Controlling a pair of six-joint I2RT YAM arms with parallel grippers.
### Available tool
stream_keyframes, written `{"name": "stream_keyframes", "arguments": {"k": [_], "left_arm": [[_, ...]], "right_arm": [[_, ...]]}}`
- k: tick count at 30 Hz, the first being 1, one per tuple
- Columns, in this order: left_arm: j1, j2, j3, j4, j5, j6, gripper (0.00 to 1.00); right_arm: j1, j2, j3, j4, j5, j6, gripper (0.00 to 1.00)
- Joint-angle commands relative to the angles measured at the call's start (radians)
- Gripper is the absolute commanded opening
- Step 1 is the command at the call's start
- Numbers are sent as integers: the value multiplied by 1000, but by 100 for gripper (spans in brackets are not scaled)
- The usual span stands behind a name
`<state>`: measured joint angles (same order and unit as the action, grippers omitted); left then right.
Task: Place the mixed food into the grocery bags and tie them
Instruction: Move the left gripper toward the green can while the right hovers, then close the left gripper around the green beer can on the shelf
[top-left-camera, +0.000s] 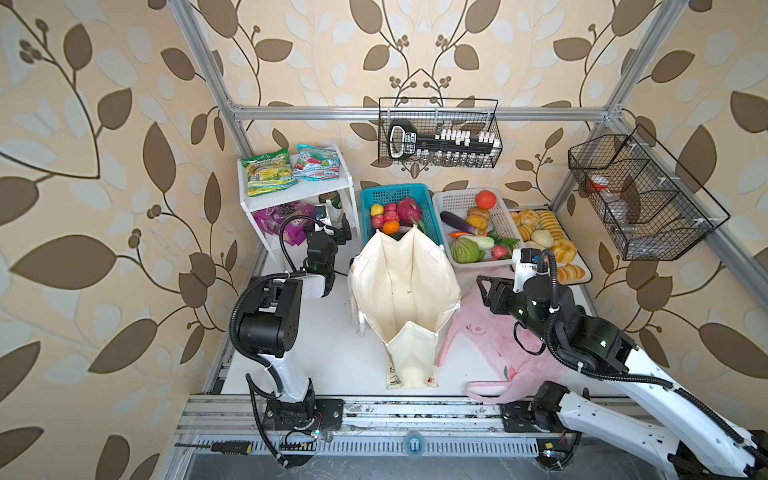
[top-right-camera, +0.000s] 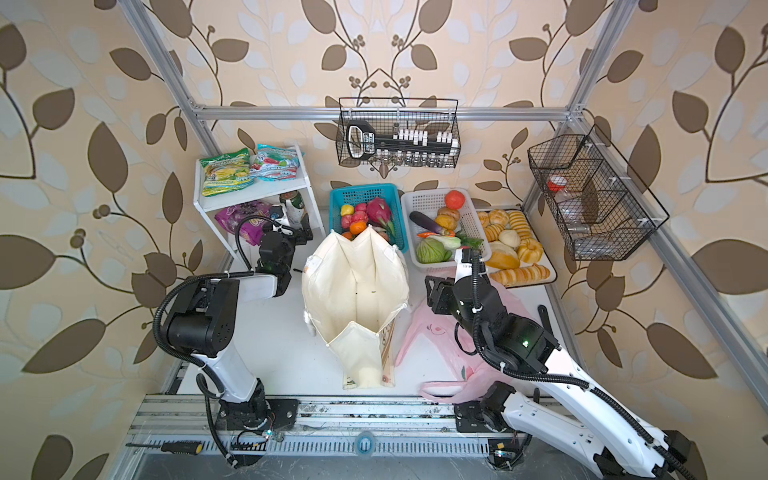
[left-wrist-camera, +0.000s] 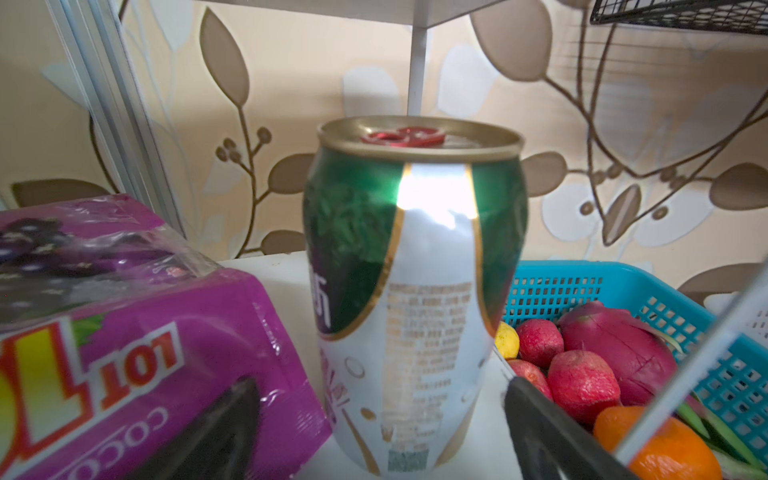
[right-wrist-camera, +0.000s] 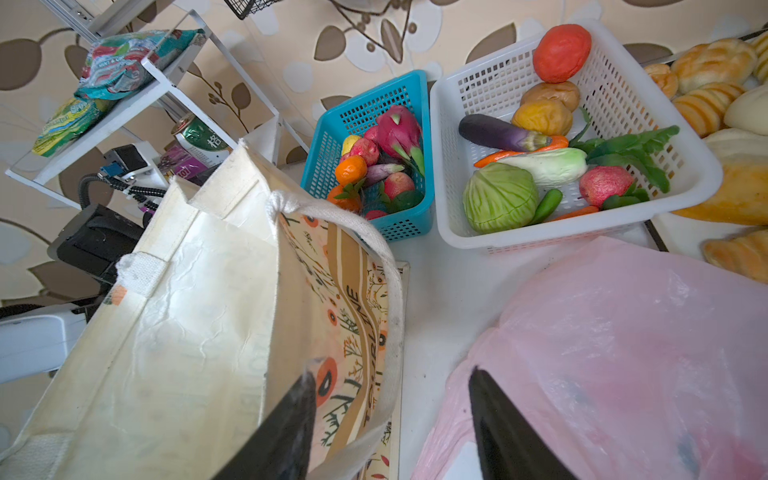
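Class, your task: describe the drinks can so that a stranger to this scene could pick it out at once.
Find the white two-tier shelf at the table's back left corner. On its lower level, beside the purple snack pouch, stands the can. Unlike the soft pouch, it is a rigid upright cylinder: green and white, with a gold top and red pull tab.

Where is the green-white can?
The can stands on the white shelf's lower level, back left in both top views, between the purple snack pouch and blue basket.
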<state>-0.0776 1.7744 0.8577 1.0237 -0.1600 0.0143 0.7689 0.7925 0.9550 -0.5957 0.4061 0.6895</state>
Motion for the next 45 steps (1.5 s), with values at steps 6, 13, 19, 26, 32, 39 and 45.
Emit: {"name": "stream_keyframes", "arguments": {"k": [6,13,19,26,32,39,45], "left_arm": [[7,37,60,17,-17,24,98],[7,71,102,-8,-30,16,97],[8,91,125,-16,-25,12,94],[7,117,142,-10,-17,16,90],[7,132,168,-11,-12,29,86],[7,136,175,-12,13,41,72],[6,100,96,65,76,67,57]], "right_arm": [[-14,24,-21,-9,6,-30,60],[-21,52,-22,-9,-23,-36,60],[-26,53,-27,-14,-30,-40,60],[-32,54,-41,-17,-40,-41,60],[-36,58,-56,-10,-56,-38,60],[-37,65,-61,-16,-63,-39,61],[-38,60,-66,-21,-67,-28,61]]}}
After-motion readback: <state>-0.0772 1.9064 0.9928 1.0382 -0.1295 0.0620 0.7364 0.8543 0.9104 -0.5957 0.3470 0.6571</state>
